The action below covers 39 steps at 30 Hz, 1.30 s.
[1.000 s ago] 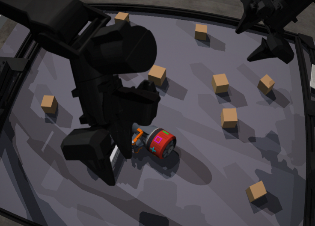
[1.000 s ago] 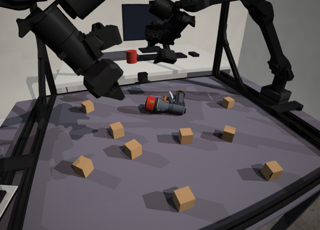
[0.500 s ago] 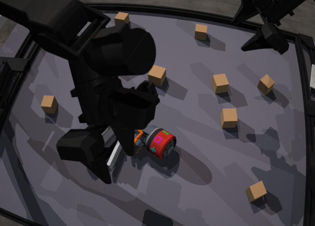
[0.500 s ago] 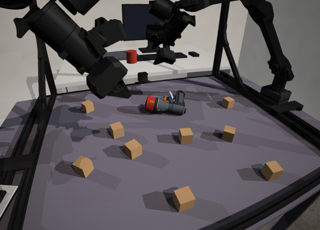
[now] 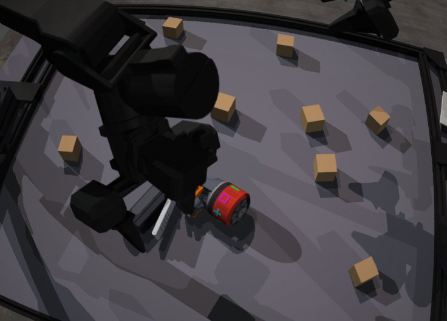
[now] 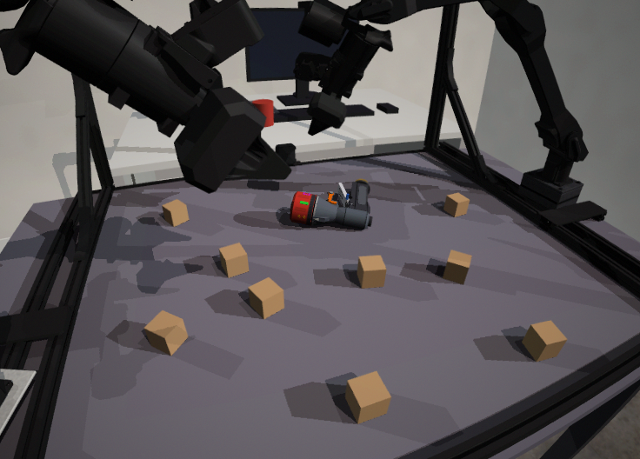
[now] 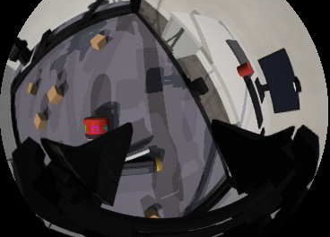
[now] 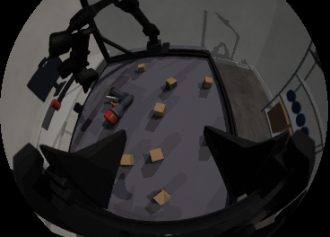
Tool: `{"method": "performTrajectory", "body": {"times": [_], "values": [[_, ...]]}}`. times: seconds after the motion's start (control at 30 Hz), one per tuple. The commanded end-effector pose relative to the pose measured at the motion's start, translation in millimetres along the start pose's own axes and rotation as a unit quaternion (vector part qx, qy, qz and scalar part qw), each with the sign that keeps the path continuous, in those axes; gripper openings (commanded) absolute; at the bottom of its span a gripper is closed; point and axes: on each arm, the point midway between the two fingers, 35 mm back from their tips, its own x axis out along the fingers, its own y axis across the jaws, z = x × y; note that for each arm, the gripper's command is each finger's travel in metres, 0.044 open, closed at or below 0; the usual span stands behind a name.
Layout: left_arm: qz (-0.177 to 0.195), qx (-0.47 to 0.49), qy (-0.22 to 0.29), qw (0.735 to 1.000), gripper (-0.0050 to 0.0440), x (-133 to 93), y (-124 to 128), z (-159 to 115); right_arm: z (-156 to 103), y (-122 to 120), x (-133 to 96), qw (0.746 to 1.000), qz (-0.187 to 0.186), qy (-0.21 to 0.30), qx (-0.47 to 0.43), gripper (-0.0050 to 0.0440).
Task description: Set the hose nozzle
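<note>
On the tabletop (image 5: 249, 148) (image 6: 289, 355) (image 7: 130, 48) (image 8: 184, 133), the hose nozzle (image 5: 229, 203) (image 6: 336, 214) (image 7: 96, 127) (image 8: 120, 109) lay on its side, among scattered wooden cubes (image 5: 325, 168) (image 6: 371, 271) (image 7: 55, 95) (image 8: 160, 109). The left tool (image 5: 164, 226) (image 6: 310, 103) (image 7: 173, 126) was spread open above its handle, gripping nothing; the right tool (image 5: 327, 14) (image 6: 258, 129) (image 8: 165, 132), also open and empty, hung well apart from it.

Looks like robot lab or workshop corner, pretty much. Two black robot arms (image 6: 537, 56) (image 8: 127, 4) over table (image 6: 310, 350) (image 7: 130, 48) (image 8: 188, 124) with black metal frame (image 6: 442, 71), wooden blocks (image 6: 266, 297) (image 8: 160, 109) scattered about. Desk behind has monitor (image 6: 274, 43) (image 7: 280, 81) (image 8: 46, 79), keyboard (image 6: 356, 111), red mug (image 6: 265, 113) (image 7: 245, 69) (image 8: 56, 104). Plain pale walls (image 6: 558, 56).
</note>
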Motion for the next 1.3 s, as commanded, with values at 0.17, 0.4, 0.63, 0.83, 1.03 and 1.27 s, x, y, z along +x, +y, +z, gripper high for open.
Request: {"method": "performTrajectory", "body": {"times": [0.17,0.4,0.63,0.83,1.03,1.27], "values": [[0.022,0.129,0.046,0.990,0.0400,8.4,8.4,-16.2,22.0,-30.9,-19.4,0.997,-0.022,-0.072,0.026,0.0400],[0.029,0.197,0.069,0.977,0.0400,9.5,11.8,-23.7,32.7,-47.4,-31.4,0.993,-0.036,-0.108,0.036,0.0400],[0.033,0.292,0.105,0.950,0.0400,10.3,16.5,-34.3,45.9,-69.7,-50.8,0.984,-0.059,-0.159,0.047,0.0400],[0.032,0.345,0.125,0.930,0.0400,10.4,19.1,-40.3,52.5,-81.8,-63.2,0.978,-0.073,-0.187,0.050,0.0400],[0.026,0.423,0.157,0.892,0.0400,9.9,22.9,-49.4,61.0,-99.0,-83.4,0.967,-0.095,-0.229,0.053,0.0400],[0.013,0.508,0.193,0.839,0.0400,8.6,27.1,-59.7,69.0,-116.9,-109.0,0.952,-0.123,-0.275,0.050,0.0400]]}}
